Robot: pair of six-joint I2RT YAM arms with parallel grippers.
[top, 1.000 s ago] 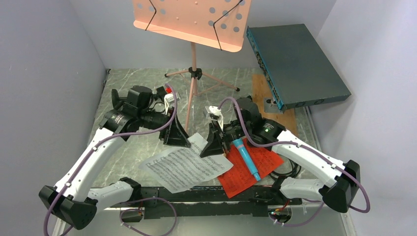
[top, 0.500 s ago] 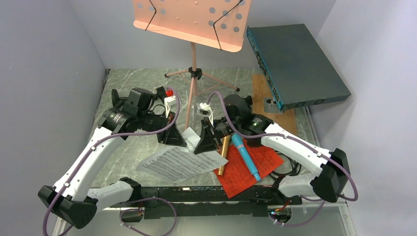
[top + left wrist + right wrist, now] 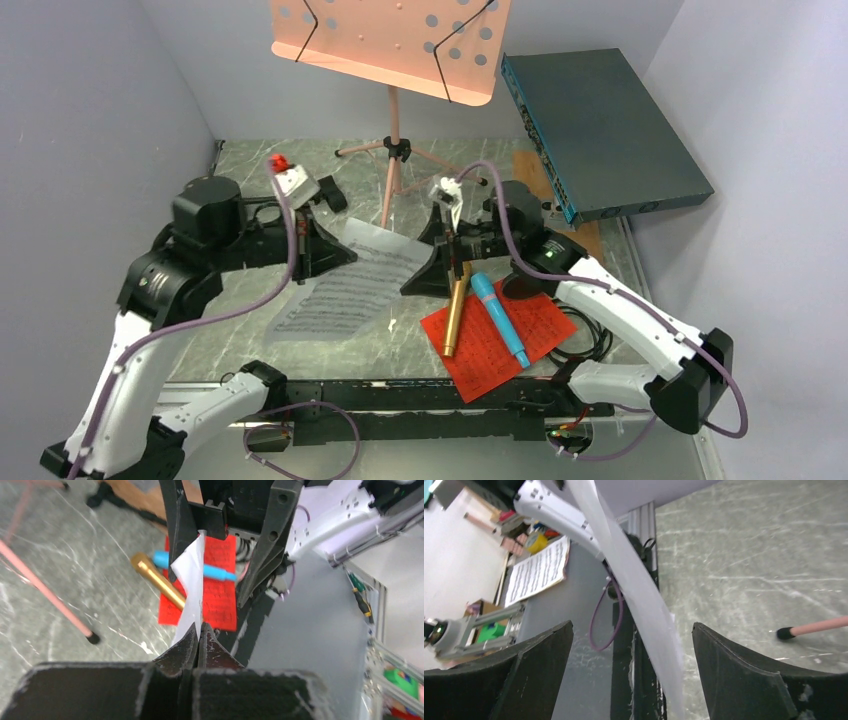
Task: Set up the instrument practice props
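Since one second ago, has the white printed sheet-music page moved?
Yes. The white printed sheet-music page shifted left and back, off the red paper page it overlapped.

Marbled table (image 3: 240, 160) bears red page (image 3: 545, 322); tripod legs (image 3: 397, 150); wooden board (image 3: 528, 172).

The white page (image 3: 345, 290) is looking like thin paper, and the red page (image 3: 545, 325) too, matt. The gold microphone (image 3: 453, 315) is shining like metal; the blue microphone (image 3: 500, 322) is looking like smooth plastic. The table (image 3: 395, 345) is showing a marbled stone pattern.
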